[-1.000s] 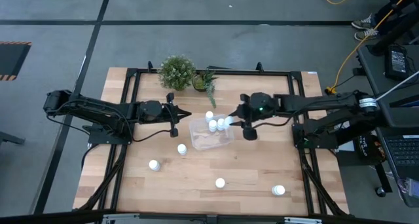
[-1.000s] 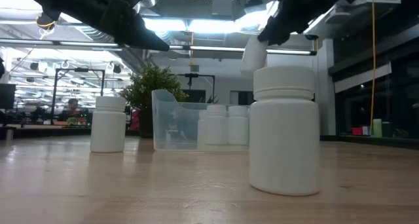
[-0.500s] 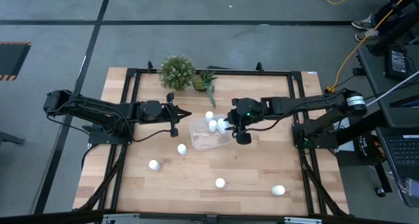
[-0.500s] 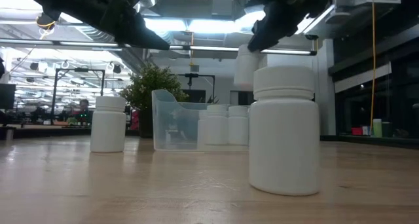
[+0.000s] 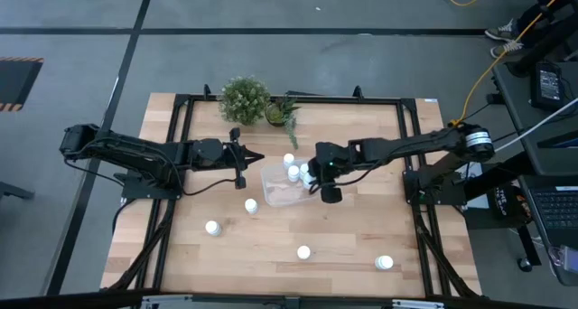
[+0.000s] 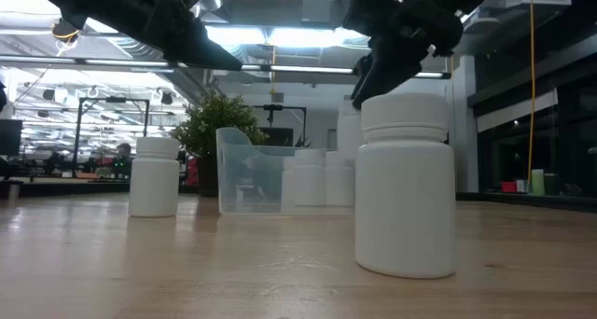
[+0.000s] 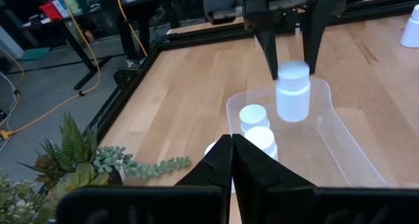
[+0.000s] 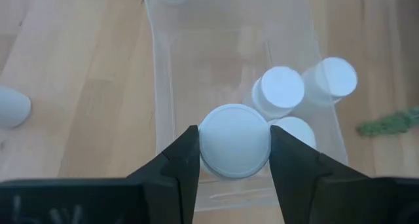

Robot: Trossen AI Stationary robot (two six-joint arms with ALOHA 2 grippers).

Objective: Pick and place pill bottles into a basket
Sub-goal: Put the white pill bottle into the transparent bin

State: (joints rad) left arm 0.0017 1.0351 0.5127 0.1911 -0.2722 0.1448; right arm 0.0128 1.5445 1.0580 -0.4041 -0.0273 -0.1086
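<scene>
Right gripper point(image 8: 234, 160): poised above the basket point(image 5: 275, 194), toward its right-hand end in the high view; fingers point(image 8: 175, 160) clamped on either side of one pill bottle point(image 8: 234, 149).

Held bottle: upright, long axis vertical, cap toward the wrist; hanging clear of the basket floor, directly over the transparent basket and just beside two bottles point(image 8: 281, 90) already standing inside. Key relation: basket straight below the held bottle, so next move judged a plain descent and release. Risk judged: knocking the standing neighbours on the way down.

Left gripper point(image 7: 230, 160): hovering over the desk point(image 5: 343, 241) to the left of the basket, fingers pressed together, holding nothing. Farther from the drop point than the right.

Basket contents: at least two bottles upright at the far end, seen from the left wrist; one more white bottle point(image 5: 289, 159) apparently just outside the rim, toward the plant point(image 5: 245, 98).

Loose bottles on the desk: four, well apart from the basket, at point(image 5: 251, 205), point(image 5: 212, 228), point(image 5: 303, 252) and point(image 5: 385, 263).
</scene>
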